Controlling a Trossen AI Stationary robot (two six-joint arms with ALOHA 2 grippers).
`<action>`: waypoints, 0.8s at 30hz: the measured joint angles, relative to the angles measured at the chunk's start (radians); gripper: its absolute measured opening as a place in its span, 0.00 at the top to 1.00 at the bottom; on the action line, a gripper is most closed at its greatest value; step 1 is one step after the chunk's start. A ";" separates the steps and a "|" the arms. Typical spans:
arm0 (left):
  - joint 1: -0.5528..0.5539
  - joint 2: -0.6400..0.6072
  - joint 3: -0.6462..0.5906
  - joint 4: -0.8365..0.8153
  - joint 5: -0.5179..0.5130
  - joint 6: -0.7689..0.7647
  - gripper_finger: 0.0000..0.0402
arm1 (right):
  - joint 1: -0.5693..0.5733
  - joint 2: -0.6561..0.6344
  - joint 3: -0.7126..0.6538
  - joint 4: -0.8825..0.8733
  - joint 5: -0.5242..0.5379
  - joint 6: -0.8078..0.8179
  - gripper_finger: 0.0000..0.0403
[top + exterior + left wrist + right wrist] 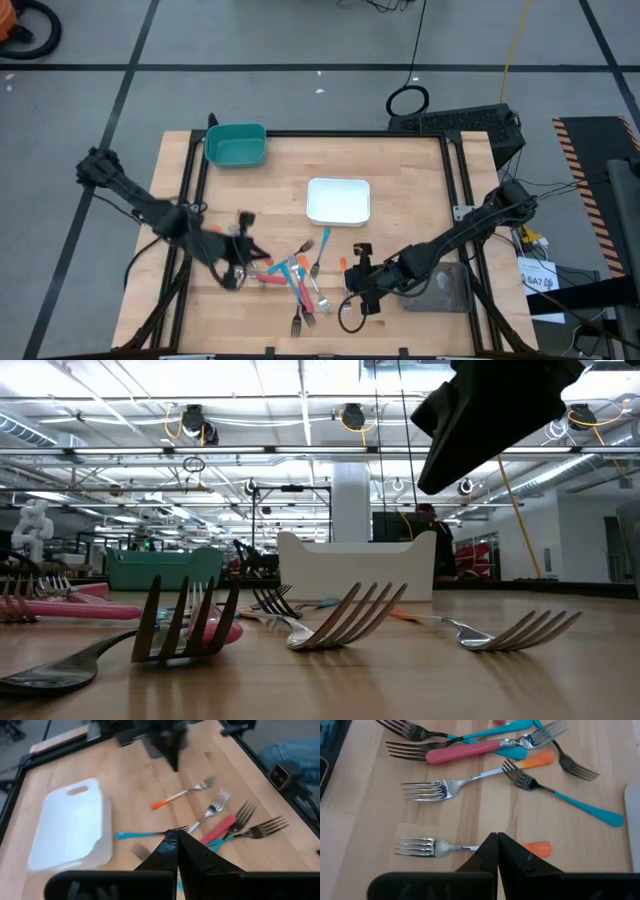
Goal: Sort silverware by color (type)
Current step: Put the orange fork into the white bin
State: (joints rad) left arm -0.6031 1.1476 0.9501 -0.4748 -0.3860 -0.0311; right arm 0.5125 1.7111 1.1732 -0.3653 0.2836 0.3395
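Note:
The silverware, several forks with red-pink, orange and teal handles, lies in a loose heap (300, 280) on the wooden table near its front edge, some forks crossing others. My left gripper (256, 260) is shut, holds nothing and hangs over the heap's left side; its tips (176, 836) show above a teal-handled fork (142, 834). My right gripper (350, 285) is shut, holds nothing and hangs at the heap's right side, its tips (497, 839) above an orange-handled fork (445, 847). A pink-handled fork (470, 751) lies farther on.
A teal tray (236, 146) stands at the far left of the table and a white tray (338, 200) near its middle. A grey tray (445, 290) lies under my right arm. A dark frame (330, 133) rims the table.

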 joint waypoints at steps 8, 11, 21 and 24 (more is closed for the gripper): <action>-0.105 0.187 0.000 0.096 -0.023 -0.020 0.98 | 0.005 0.066 0.000 0.044 -0.057 0.042 0.97; -0.114 0.248 0.000 0.146 -0.030 -0.042 0.98 | 0.003 0.092 0.021 0.061 -0.082 0.037 0.93; -0.090 0.337 0.000 0.191 -0.029 -0.076 0.98 | 0.001 0.151 0.136 0.064 -0.156 -0.045 0.82; -0.085 0.338 0.000 0.190 -0.027 -0.115 0.98 | 0.019 0.174 0.159 0.070 -0.155 -0.046 0.78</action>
State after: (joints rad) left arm -0.6876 1.4860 0.9499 -0.2851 -0.4129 -0.1459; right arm 0.5319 1.8851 1.3326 -0.2957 0.1285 0.2940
